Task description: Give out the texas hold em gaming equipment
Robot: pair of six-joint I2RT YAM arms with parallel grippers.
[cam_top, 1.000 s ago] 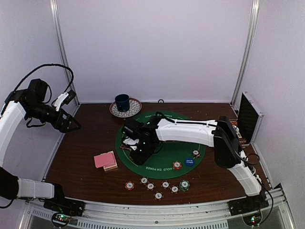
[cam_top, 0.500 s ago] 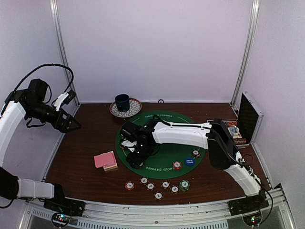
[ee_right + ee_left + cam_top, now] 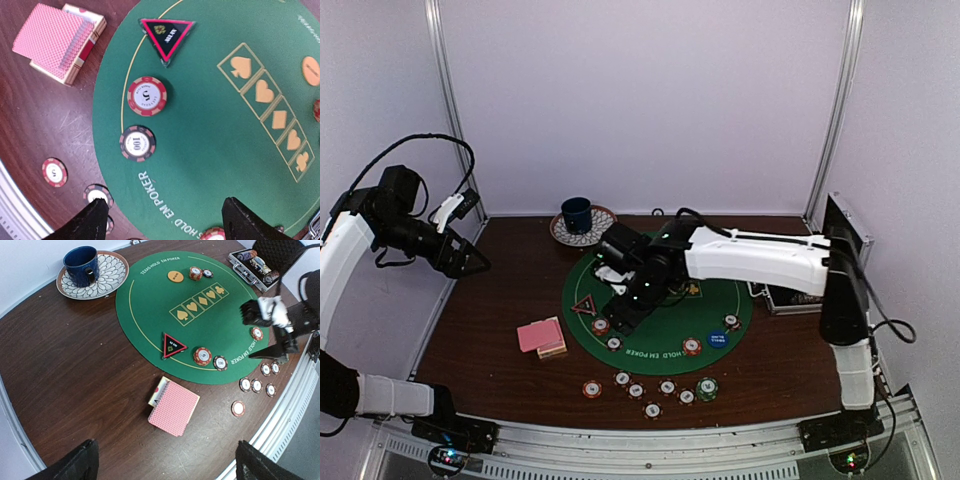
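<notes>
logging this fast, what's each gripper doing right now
left gripper: jaws open, holding nothing
right gripper: jaws open, holding nothing

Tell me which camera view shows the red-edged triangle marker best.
The right wrist view: the triangle marker is large and sharp there. The left wrist view shows the marker smaller, the top view only a tiny marker.

Red-edged black triangle marker (image 3: 167,37) lay flat at the 9 o'clock edge of the green mat (image 3: 210,150), with a red 5 chip (image 3: 147,95) at 8 o'clock, a black 100 chip (image 3: 137,142) at 7 o'clock, and the pink-backed card deck (image 3: 55,42) off the mat toward 8 o'clock.
</notes>
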